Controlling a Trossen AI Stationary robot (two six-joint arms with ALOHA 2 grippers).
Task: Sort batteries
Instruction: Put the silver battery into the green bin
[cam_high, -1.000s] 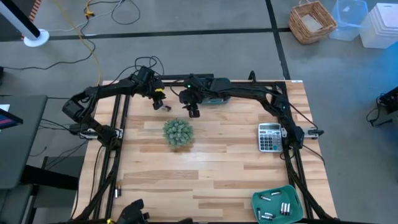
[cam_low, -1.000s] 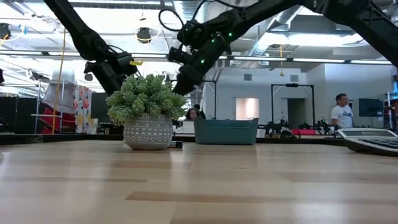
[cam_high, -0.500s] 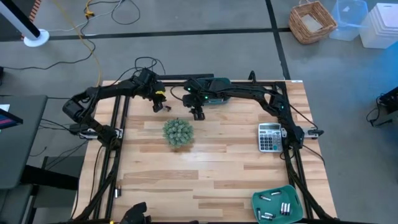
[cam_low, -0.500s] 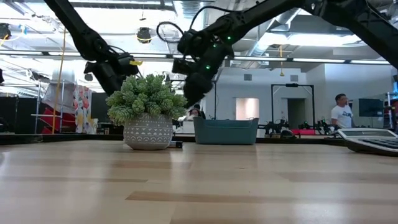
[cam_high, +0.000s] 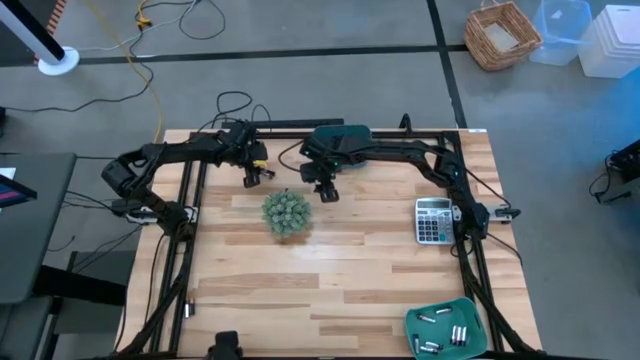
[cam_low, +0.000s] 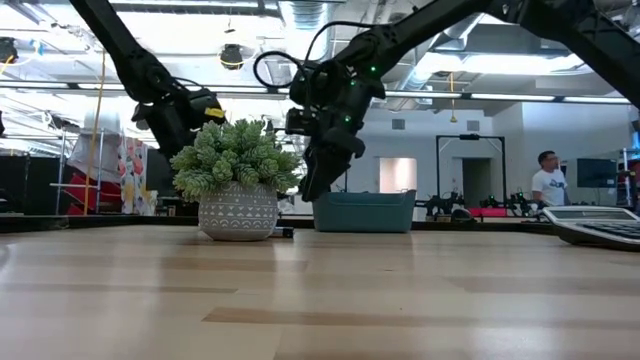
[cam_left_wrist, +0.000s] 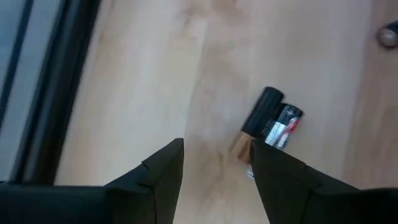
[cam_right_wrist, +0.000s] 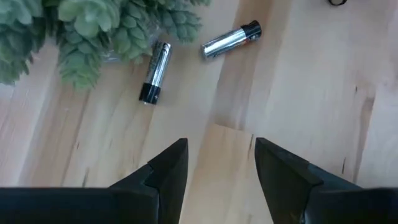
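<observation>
In the left wrist view my left gripper (cam_left_wrist: 214, 155) is open above the wood. A black battery (cam_left_wrist: 263, 111) and a silvery one with a red band (cam_left_wrist: 283, 124) lie side by side just beyond its fingers. It hovers near the far left of the table (cam_high: 250, 178). My right gripper (cam_right_wrist: 217, 155) is open too, and it hangs beside the potted plant (cam_high: 286, 213). Past its fingers a dark-and-silver battery (cam_right_wrist: 154, 71) lies at the plant's leaves and a silvery one (cam_right_wrist: 231, 39) lies farther off. Several more batteries lie in the near teal bin (cam_high: 445, 328).
The potted plant (cam_low: 238, 190) stands between the two grippers. A second teal bin (cam_low: 363, 211) sits at the far edge under the right arm. A grey calculator (cam_high: 433, 220) lies near the right edge. Bare wood fills the middle and near left of the table.
My right gripper has swung from above the plant's far side toward the right and near edges and has come down, its fingers now pointing at the table beside the pot. My left gripper has sunk slightly. No battery has moved.
</observation>
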